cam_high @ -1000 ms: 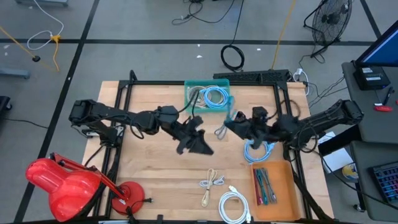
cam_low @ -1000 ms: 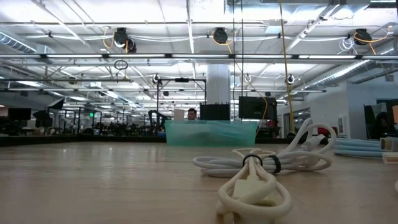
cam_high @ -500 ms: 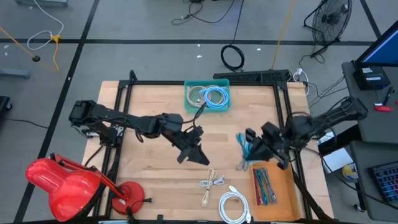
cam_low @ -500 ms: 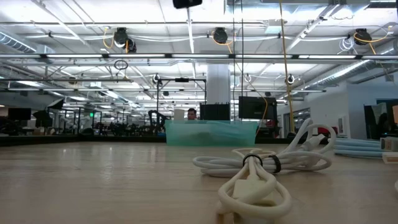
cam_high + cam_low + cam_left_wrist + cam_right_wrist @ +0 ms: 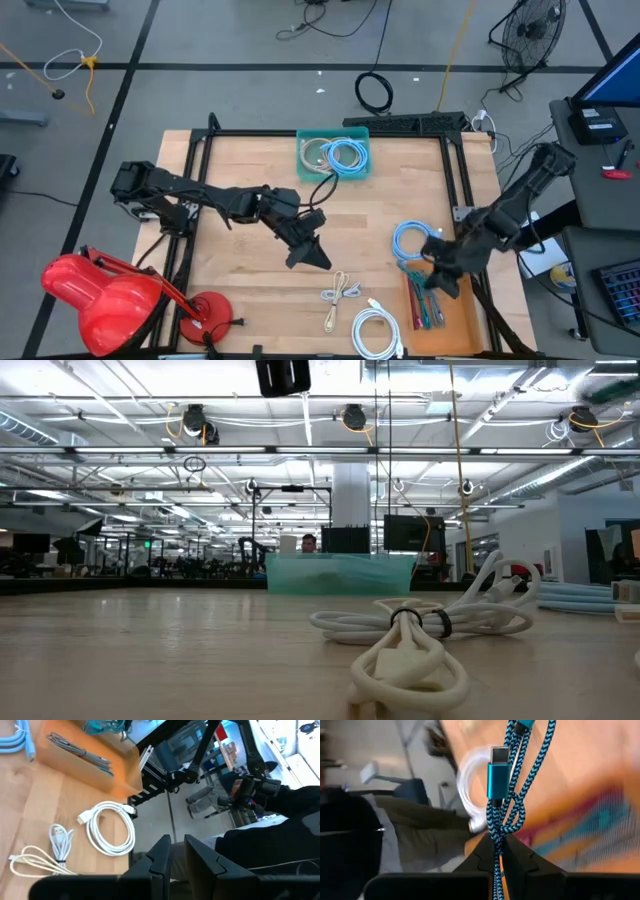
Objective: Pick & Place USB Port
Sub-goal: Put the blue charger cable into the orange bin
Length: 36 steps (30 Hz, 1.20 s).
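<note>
Over the orange tray (image 5: 450, 310), the right claw (image 5: 432, 281) is clamped on a teal braided USB cable (image 5: 501, 795), mid-placement
Next it should lower and release among the cables already there; the left claw (image 5: 310, 252), nearly closed and empty, hovers mid-tabletop (image 5: 250, 290); the far green bin (image 5: 335, 156) holds coiled cables

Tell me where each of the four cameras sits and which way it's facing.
High view: above the table, looking straight down; both arms show, left gripper and right gripper.
Low view: at tabletop height, looking level across at the white cable and green bin; one arm's tip shows at the top edge.
Left wrist view: past its own fingers toward the white cable.
Right wrist view: past its own fingers gripping a teal cable.
Shared: high and left wrist views both show the orange tray.
</note>
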Each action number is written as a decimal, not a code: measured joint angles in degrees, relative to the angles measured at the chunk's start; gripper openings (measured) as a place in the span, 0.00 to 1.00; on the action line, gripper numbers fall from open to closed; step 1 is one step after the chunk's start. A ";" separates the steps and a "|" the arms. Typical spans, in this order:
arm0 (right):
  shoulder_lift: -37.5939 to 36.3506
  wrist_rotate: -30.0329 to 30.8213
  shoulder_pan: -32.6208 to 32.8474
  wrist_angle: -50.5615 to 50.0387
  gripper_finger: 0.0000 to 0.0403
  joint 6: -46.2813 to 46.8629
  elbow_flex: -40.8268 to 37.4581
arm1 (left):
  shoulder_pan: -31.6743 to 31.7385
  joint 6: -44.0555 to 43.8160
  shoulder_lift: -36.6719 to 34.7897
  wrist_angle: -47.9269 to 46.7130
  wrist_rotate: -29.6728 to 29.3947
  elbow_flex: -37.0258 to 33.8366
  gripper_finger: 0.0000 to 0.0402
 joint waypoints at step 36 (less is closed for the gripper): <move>18.23 -2.84 17.07 -17.01 0.01 49.79 0.00 | -1.13 1.63 0.00 -1.27 -2.32 0.00 0.13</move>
